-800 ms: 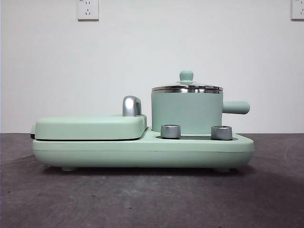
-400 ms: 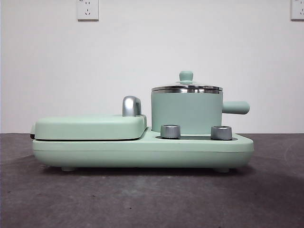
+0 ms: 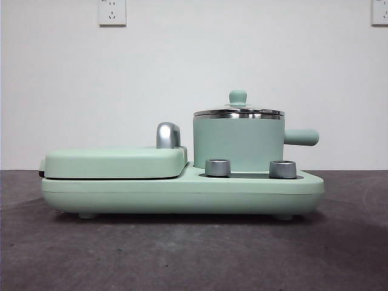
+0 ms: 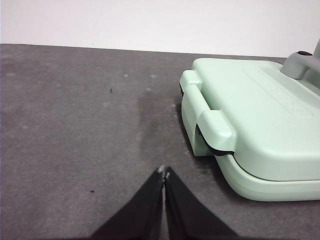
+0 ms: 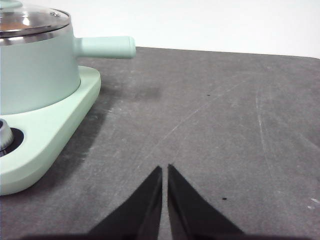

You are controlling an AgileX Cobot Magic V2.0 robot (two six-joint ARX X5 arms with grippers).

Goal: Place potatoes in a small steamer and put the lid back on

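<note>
Front view: we see the mint-green cylindrical small steamer (image 3: 237,144) seated on its mint-green appliance base (image 3: 182,193), capped by the round clear glass lid (image 3: 238,112) with its mint-green knob, presumably because the task appears either unstarted or finished. No potato is visible; a brownish tint under the glass in the right wrist view is inconclusive. Our left pincer (image 4: 164,173) hangs over the dark grey table (image 4: 75,125), jaws pressed together and empty, the flat griddle cover (image 4: 255,120) ahead and to one side. Our right pincer (image 5: 164,170), jaws nearly touching, waits well apart from the steamer.
</note>
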